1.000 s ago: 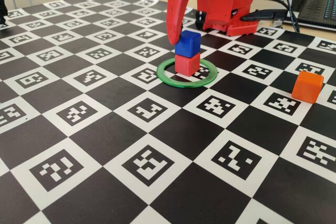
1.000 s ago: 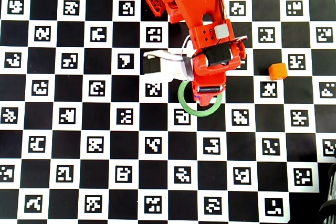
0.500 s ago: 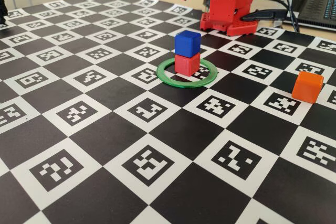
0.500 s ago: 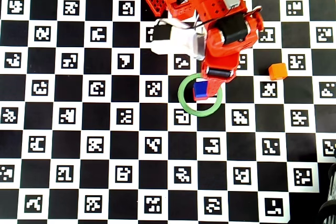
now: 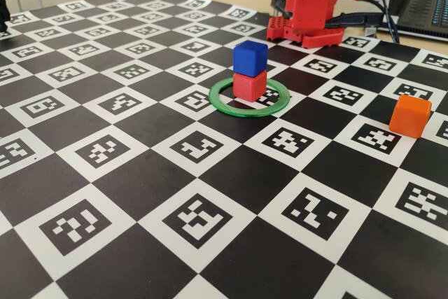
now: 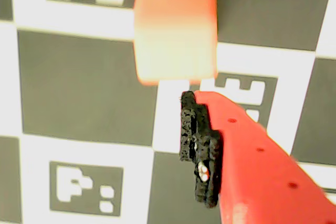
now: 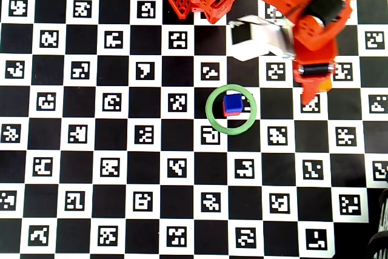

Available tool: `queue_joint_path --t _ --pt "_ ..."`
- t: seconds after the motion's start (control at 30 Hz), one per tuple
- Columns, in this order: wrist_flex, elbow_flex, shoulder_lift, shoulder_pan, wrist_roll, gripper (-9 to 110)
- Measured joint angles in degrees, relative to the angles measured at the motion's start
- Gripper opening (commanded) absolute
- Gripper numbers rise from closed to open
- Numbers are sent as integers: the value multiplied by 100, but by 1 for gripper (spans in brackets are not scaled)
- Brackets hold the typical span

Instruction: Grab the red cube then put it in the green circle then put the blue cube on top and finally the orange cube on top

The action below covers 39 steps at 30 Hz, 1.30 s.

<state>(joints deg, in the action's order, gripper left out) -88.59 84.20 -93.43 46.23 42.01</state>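
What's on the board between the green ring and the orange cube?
Nothing: in the fixed view only bare checkered board lies between the ring and the cube.

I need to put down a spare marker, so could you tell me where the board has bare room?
The whole near half of the checkered board, in front of the green circle, is bare, as is the stretch left of it in the fixed view. It is crowded at the ring, where the blue cube sits on the red cube, and around the orange cube under the arm.
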Motion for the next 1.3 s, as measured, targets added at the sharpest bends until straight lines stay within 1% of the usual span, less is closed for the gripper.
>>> queue_joint_path --t 0.27,0.47,0.77,1.3 --pt "343 -272 782 765 598 36" --pt "747 -272 1099 835 879 35" --pt "1002 -176 1160 853 914 35" --pt "1854 1037 1160 817 765 35"
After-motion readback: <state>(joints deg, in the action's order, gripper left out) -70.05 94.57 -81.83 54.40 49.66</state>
